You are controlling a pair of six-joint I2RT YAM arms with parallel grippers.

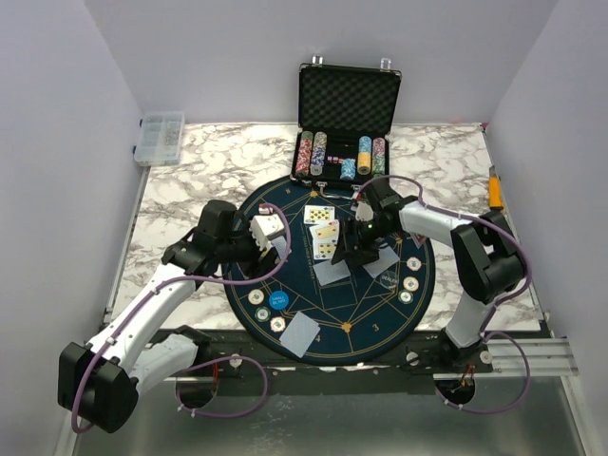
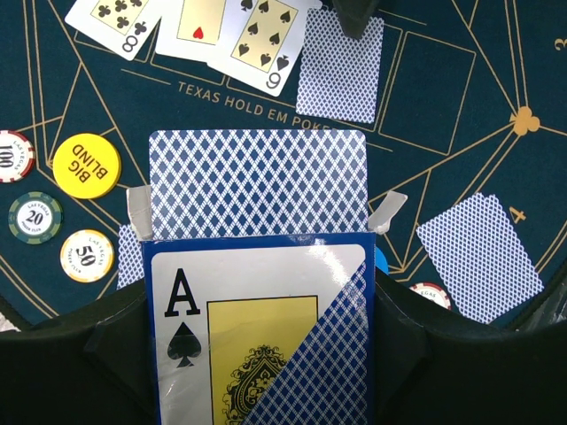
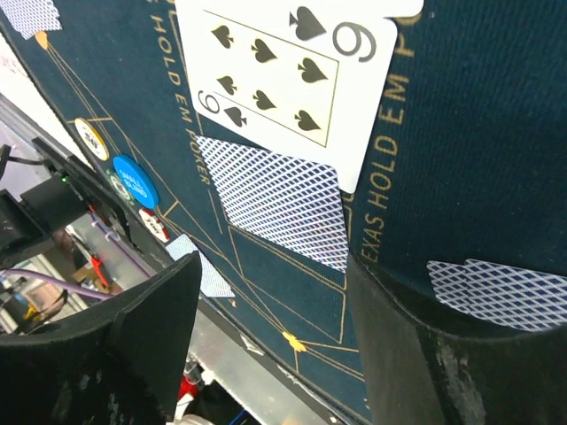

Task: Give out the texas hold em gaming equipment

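Left gripper (image 2: 261, 217) clasps deck (image 2: 257, 328); card (image 2: 341, 75) ahead.

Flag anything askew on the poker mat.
The three face-up cards lie fanned rather than in a straight row: they overlap and tilt differently, and the six of spades overlaps the face-down card beside it.

Matt cloth mat (image 2: 443, 88), glossy cardbd pack (image 2: 257, 328)

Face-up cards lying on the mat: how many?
3, overlapping in a row near the mat's centre: eight of clubs, a heart card, six of spades. More may be hidden under the right arm.
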